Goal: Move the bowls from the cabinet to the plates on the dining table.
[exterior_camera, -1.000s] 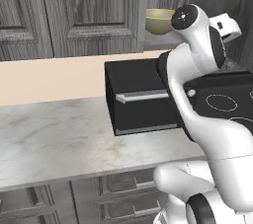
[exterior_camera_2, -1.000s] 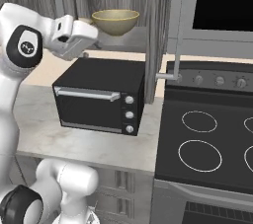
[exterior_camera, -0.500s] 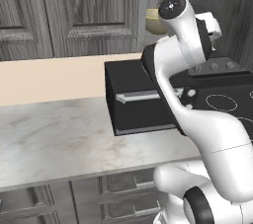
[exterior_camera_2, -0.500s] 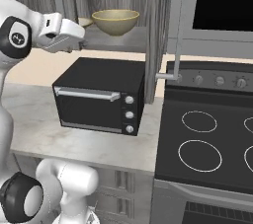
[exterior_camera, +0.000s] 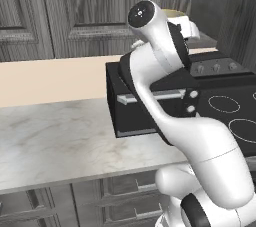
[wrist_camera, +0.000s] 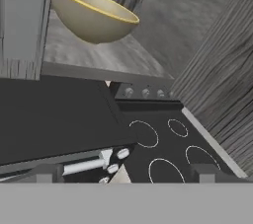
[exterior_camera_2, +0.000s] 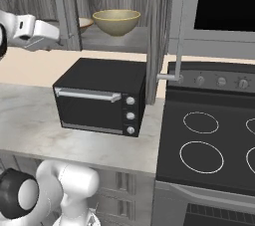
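A tan bowl (exterior_camera_2: pixel 116 21) with a golden rim stands upright on the shelf of the open dark grey cabinet (exterior_camera_2: pixel 124 40). The edge of a second bowl (exterior_camera_2: pixel 85 22) peeks out behind the left door. In the hand view the bowl (wrist_camera: pixel 89 17) sits at the upper left, well beyond my gripper (wrist_camera: pixel 123 172), whose fingertips (wrist_camera: pixel 44 172) are spread wide with nothing between them. My hand (exterior_camera_2: pixel 42 32) hovers left of the shelf, apart from the bowl, above the counter. The plates and the dining table are out of view.
A black toaster oven (exterior_camera_2: pixel 99 95) stands on the marble counter (exterior_camera_2: pixel 25 115) right under the shelf. A black stovetop (exterior_camera_2: pixel 209 140) lies to its right. The right cabinet door stands open, its bar handle (exterior_camera_2: pixel 175 36) jutting out; the left door edge (exterior_camera_2: pixel 61 6) is beside my hand.
My arm has swung away from the cabinet, carrying the hand left of the shelf and farther from the bowl. The bowl has stayed put and the jaws have stayed wide.
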Motion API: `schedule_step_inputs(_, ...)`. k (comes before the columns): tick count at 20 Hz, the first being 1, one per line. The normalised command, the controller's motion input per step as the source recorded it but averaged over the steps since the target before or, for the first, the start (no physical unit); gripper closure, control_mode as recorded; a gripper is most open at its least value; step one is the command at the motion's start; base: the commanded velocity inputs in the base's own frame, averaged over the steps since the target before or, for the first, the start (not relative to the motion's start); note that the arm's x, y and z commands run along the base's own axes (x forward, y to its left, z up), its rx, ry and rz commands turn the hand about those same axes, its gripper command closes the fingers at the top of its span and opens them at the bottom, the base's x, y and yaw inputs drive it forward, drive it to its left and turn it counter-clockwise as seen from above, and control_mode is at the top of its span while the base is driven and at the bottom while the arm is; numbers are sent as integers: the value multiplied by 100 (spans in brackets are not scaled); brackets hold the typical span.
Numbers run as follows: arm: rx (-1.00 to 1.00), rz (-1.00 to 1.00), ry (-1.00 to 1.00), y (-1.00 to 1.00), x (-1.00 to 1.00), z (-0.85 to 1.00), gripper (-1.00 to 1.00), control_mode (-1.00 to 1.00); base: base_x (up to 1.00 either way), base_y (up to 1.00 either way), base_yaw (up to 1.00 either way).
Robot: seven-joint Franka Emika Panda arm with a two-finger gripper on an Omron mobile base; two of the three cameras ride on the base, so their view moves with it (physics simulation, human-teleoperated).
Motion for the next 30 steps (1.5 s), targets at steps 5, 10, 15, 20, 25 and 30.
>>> schedule_step_inputs(5,4,0,-4,29,0,3,-100,-100,0,0,0)
schedule_step_inputs(10,18,0,-2,0,6,16,-100,-100,0,0,0)
schedule_step_inputs(15,21,3,-1,0,14,15,-100,-100,0,0,0)
schedule_step_inputs(20,10,2,0,8,20,3,-100,-100,0,0,0)
schedule_step_inputs(25,2,2,0,8,26,3,-100,-100,0,0,0)
schedule_step_inputs(30,2,6,-1,0,22,0,-100,-100,0,0,0)
